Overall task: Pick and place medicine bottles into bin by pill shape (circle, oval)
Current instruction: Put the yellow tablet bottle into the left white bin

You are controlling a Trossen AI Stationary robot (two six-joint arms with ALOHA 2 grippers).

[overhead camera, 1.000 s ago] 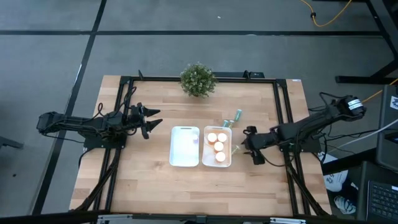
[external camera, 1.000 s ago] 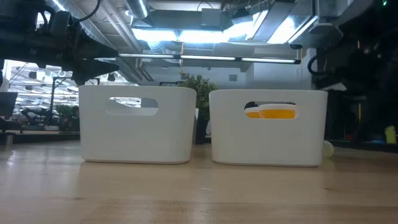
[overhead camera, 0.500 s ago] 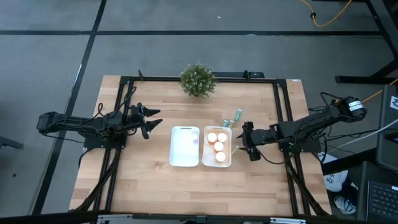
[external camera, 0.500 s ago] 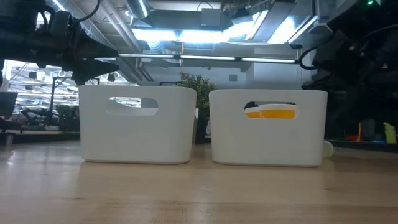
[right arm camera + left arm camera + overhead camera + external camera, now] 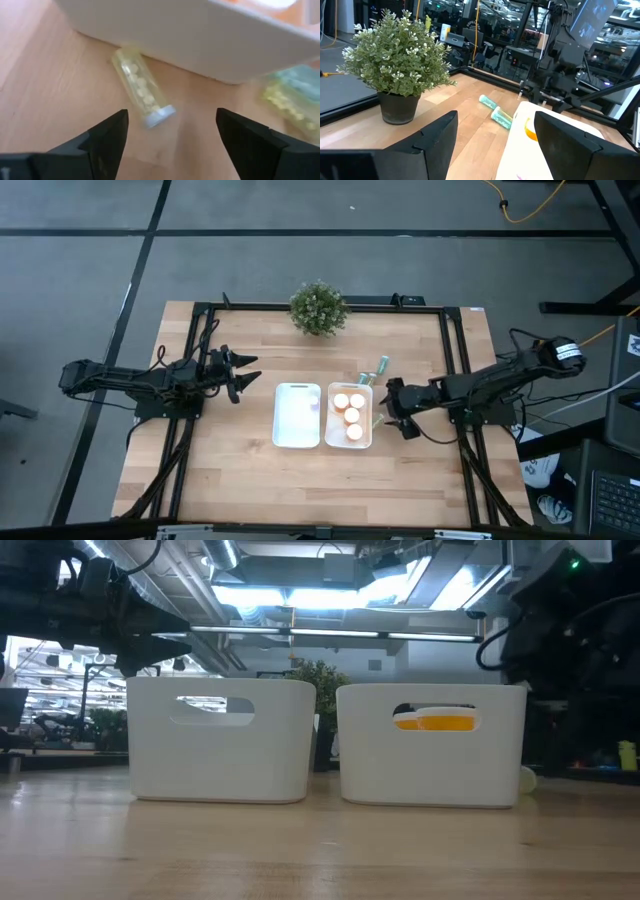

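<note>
**Though Spread Wide, Closed on Nothing: Right Gripper Over a Lying Bottle**

Where the table (image 5: 240, 480) lies nearest, just bare pale wood planks inside a dark frame. Farther in, at mid-table, two white bins side by side: left bin (image 5: 220, 760) on the left, right bin (image 5: 430, 765) touching or nearly touching it. Inside the right bin, a cluster of orange bottles (image 5: 351, 416) with white caps, upright; through its handle slot in the low view, a band of orange.

Just right of the right bin, low over the wood, the right gripper (image 5: 170, 130), fingers set well apart and pinching nothing. Between those fingers and the bin wall, one pale yellowish bottle (image 5: 142, 92), lying on its side, white cap pointing away from the bin, round pills visible inside. Close against the wall; touching or not, cannot tell.

Well apart on the left side of the table, the left gripper (image 5: 495, 145), waiting, likewise spread and empty.

Beyond the right bin's far right corner, two teal-green bottles (image 5: 375, 370) lying on the wood. At the far edge, a small potted plant (image 5: 319, 307).

Around the table, grey floor crossed by dark lines, and a yellow cable (image 5: 525, 205) far right. Across the room in the low view, bright ceiling lights, ducting and dim equipment.
</note>
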